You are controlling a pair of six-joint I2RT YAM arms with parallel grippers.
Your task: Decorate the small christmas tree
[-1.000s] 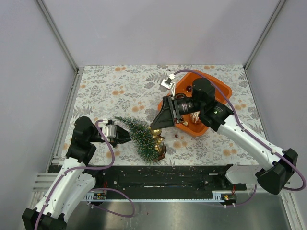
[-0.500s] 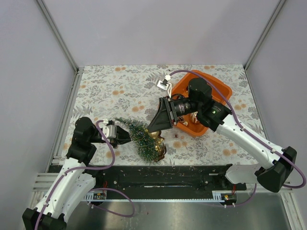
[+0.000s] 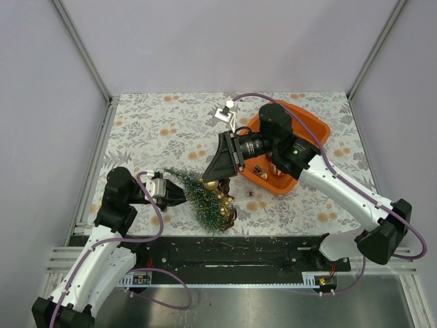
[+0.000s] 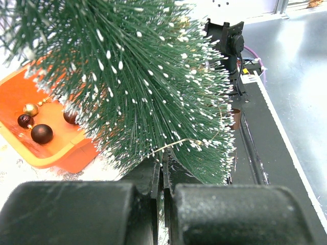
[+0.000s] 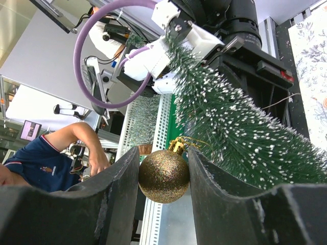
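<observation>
The small christmas tree (image 3: 207, 199) leans diagonally, tip back-left, base front-right (left pincer (image 3: 180, 197) clenches it, right pincer (image 5: 162, 155) grips bauble (image 5: 164, 177)).

**Green, gold and orange over a flowered cloth**

The small christmas tree (image 3: 203, 198), a bottle-brush cone, is dark green with white-frosted tips. The round glitter bauble (image 5: 164, 176) is gold. The rectangular plastic tub (image 3: 322, 127) is orange and holds dark brown glossy balls (image 4: 41, 133). The tablecloth (image 3: 164, 130) is pale, printed with grey leaves and orange blossoms.

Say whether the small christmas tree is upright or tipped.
Upright, though leaning: the small christmas tree stands aslant, narrow end near the left gripper.
</observation>
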